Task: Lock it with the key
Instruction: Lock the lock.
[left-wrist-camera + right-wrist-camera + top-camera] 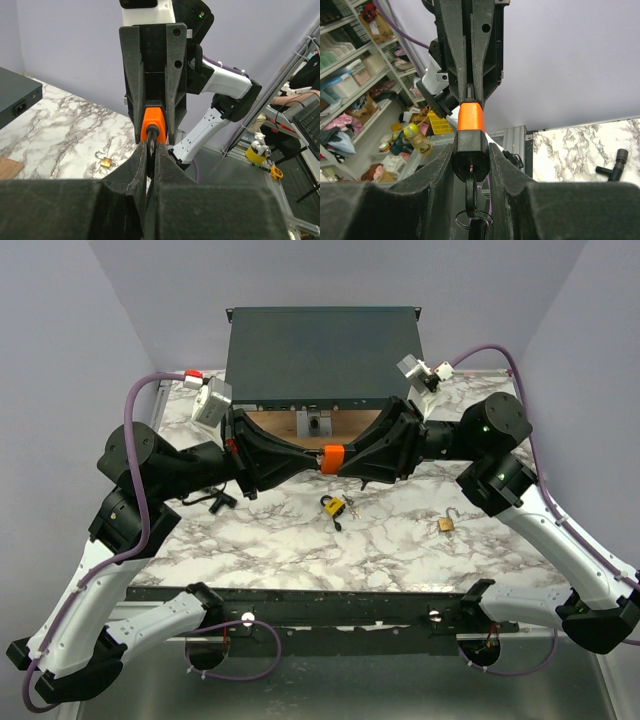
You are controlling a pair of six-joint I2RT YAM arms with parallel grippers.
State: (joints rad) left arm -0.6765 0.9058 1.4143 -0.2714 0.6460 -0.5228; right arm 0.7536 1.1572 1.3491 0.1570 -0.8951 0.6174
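Observation:
The key [333, 456] has an orange plastic head with a black end and hangs in mid-air above the table's middle, held between both grippers. My left gripper [316, 458] is shut on the key's thin dark blade [150, 150], just below the orange head [152, 122]. My right gripper [349, 460] is shut on the black end of the head [471, 150], below the orange part [471, 117]. A ring with dark keys [472, 220] dangles under that end. A yellow-bodied padlock [333, 505] lies on the marble table [300, 550] below.
A small brass padlock [447, 524] with its shackle open lies right of centre. A dark flat box [320, 350] stands at the back, with a wooden board [345, 423] in front of it. A black T-shaped tool [222, 500] lies near the left arm.

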